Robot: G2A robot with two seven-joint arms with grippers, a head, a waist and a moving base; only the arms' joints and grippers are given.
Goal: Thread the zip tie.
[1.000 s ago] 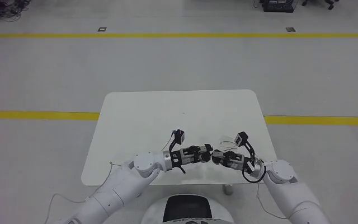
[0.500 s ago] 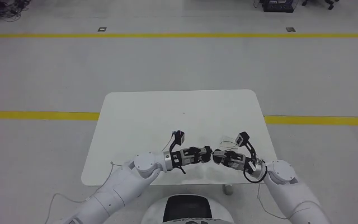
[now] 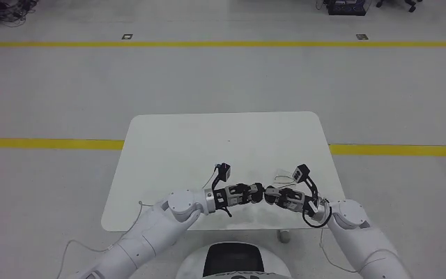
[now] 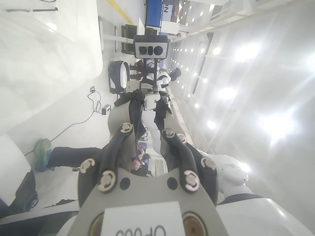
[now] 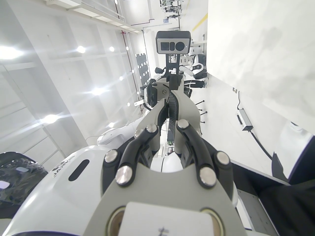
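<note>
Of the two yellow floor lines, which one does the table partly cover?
The nearer yellow line: the table hides its middle stretch. The far yellow line runs unbroken across the floor beyond the table.

I see a plain white table [image 3: 174, 160] on a pale grey floor [image 3: 70, 84] crossed by two yellow stripes [image 3: 63, 144], one near, one far; the left gripper [image 3: 258, 193] and right gripper [image 3: 269, 197] are black, with silver rivets [image 5: 124, 174] on grey wrist plates [image 5: 160, 185]
</note>
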